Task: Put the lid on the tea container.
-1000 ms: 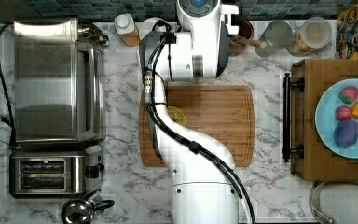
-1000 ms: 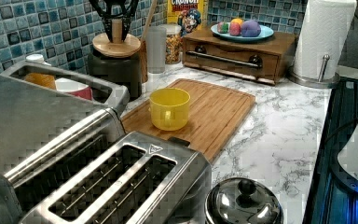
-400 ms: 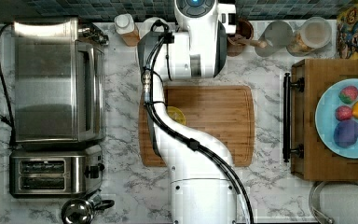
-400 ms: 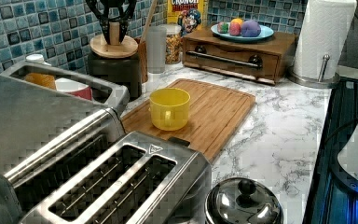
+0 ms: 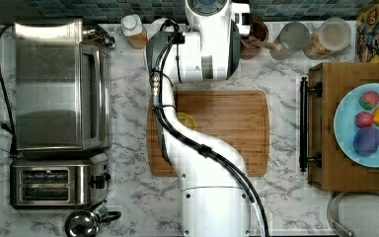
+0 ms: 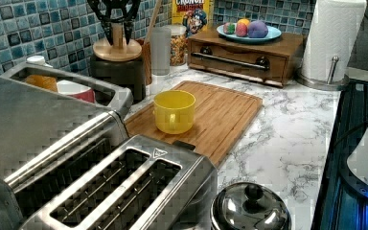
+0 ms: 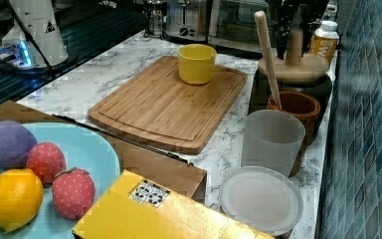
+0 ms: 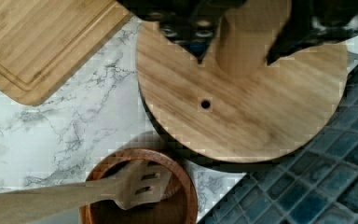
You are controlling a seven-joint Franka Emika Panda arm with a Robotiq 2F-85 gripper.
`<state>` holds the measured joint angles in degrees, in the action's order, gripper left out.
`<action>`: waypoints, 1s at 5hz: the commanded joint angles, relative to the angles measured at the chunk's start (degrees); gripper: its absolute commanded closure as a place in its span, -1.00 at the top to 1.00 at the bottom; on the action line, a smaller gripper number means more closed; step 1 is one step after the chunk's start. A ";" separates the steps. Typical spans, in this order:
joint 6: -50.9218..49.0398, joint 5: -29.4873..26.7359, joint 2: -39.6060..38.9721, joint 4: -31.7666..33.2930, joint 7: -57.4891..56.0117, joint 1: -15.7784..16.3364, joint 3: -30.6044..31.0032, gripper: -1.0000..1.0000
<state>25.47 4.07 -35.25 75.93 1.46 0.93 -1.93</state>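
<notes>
Barely moved since a second ago, the wooden lid (image 6: 117, 49) now hovers just above the black tea container (image 6: 118, 76), which stands far left in the left view, beside the cutting board (image 6: 206, 112). The gripper (image 8: 242, 53) pinches the lid's knob (rim still offset). Centring before lowering looks wise.

"CRUNCH" on cereal box (image 6: 190, 10)
</notes>
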 commanded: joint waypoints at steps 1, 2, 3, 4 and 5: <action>-0.73 -2.43 4.83 -4.84 -1.31 -0.80 1.19 1.00; -0.73 -2.48 4.82 -4.85 -1.34 -0.74 1.10 1.00; -0.73 -2.38 4.82 -4.85 -1.29 -0.86 1.27 1.00; -0.73 -2.51 4.83 -4.84 -1.35 -0.69 1.04 1.00; -0.73 -2.49 4.82 -4.84 -1.34 -0.73 1.09 1.00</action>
<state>25.37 2.67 -35.05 75.31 1.46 0.64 -1.24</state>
